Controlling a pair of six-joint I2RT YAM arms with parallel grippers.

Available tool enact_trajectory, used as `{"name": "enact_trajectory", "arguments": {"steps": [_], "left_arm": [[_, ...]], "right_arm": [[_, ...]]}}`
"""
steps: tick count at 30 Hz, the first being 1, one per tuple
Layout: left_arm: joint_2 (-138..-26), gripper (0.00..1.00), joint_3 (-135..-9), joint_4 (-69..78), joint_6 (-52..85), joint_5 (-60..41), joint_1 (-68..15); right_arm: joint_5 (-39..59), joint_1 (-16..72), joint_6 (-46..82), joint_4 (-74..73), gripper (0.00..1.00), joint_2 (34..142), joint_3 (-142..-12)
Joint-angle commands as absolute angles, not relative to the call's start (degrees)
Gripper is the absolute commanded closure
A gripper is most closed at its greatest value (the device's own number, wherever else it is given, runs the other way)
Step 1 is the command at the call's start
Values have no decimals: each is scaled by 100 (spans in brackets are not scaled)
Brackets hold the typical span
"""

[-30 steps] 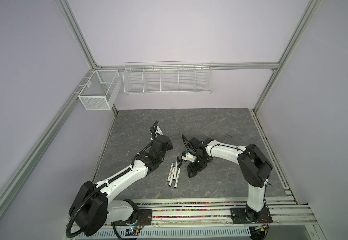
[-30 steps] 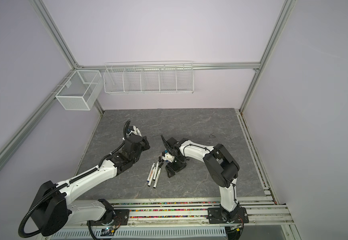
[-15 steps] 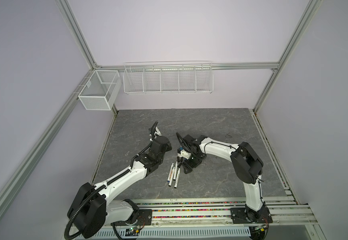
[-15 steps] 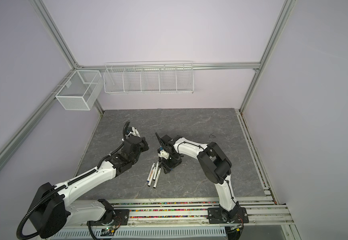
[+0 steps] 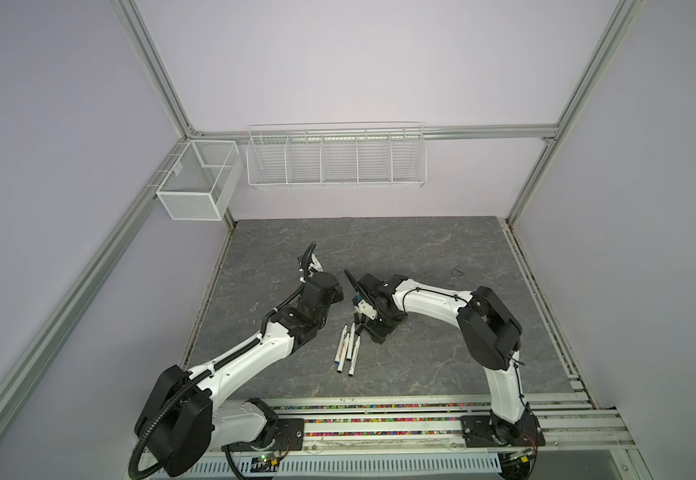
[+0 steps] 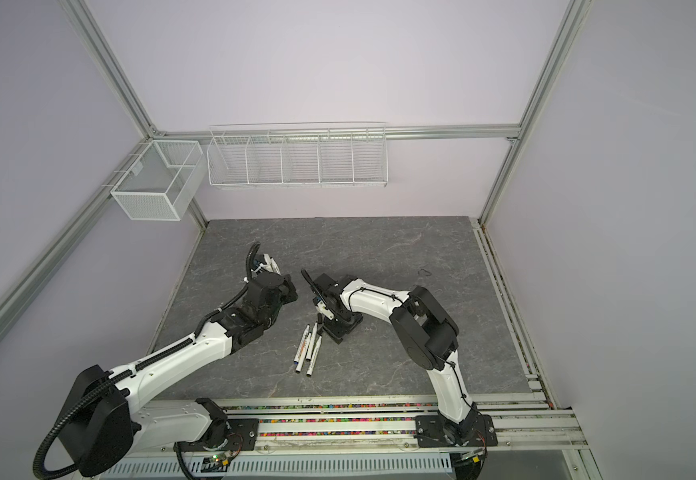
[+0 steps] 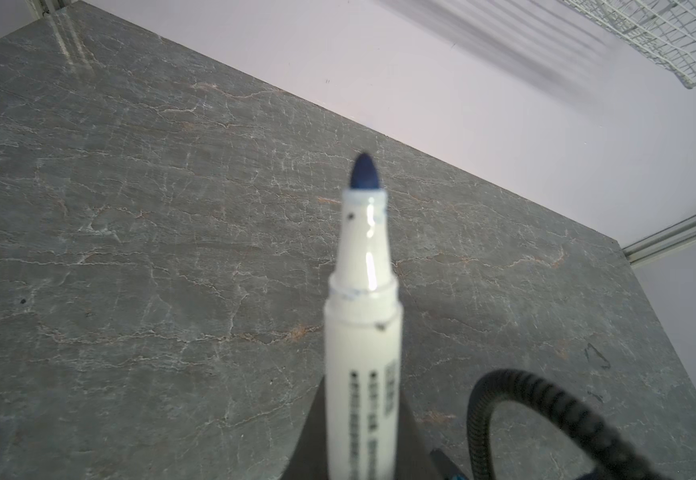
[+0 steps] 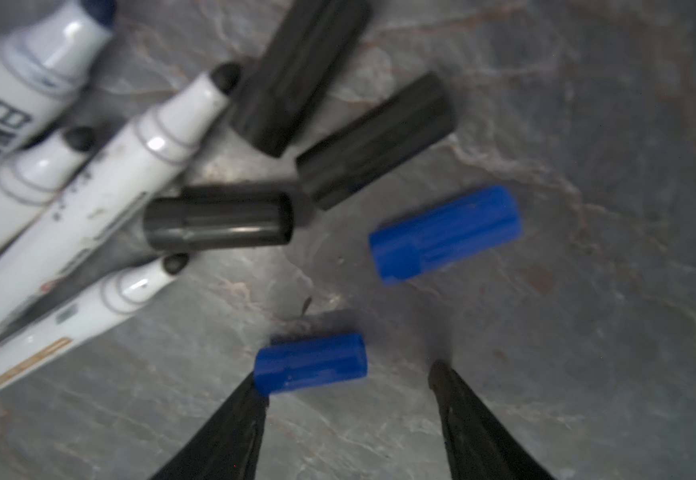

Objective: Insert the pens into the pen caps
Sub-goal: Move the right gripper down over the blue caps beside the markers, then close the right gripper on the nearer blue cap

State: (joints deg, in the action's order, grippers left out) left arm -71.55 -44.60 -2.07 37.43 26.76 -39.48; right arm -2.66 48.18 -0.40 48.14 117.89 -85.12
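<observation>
right wrist view: blue cap [image 8: 311,363] lies between right gripper's [image 8: 346,374] spread jaws, long axis jaw to jaw, touching one; left gripper [image 7: 360,457], at ten o'clock in both top views, clenches a blue-tipped pen [image 7: 362,311].

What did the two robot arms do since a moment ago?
The right arm swung left in both top views, toward the loose pens. Its open fingers now have a blue cap between them, not gripped. The left arm stayed put, shut on its blue-tipped pen. The loose pens did not move.
</observation>
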Motion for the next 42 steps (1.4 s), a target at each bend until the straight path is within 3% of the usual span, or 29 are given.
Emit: {"name": "enact_trajectory", "arguments": {"steps": [1, 11, 18, 29, 42], "left_arm": [[-7123, 100, -4402, -176, 3807, 2638, -3929], [-7242, 100, -4432, -105, 3823, 2523, -3931], [-7216, 100, -4428, -97, 3808, 2527, -3929], [-7001, 100, -4243, -42, 3814, 2527, -3930], [-7094, 100, -4246, 54, 3819, 2425, -3934]], "right_arm": [[-655, 4666, 54, 4678, 32, 11524, -8327], [-314, 4570, -24, 4114, 32, 10790, -7883], [353, 4555, 279, 4269, 33, 11358, -8298], [-572, 4555, 403, 4570, 35, 11758, -8458], [-811, 4361, 589, 4530, 39, 11593, -8110]]}}
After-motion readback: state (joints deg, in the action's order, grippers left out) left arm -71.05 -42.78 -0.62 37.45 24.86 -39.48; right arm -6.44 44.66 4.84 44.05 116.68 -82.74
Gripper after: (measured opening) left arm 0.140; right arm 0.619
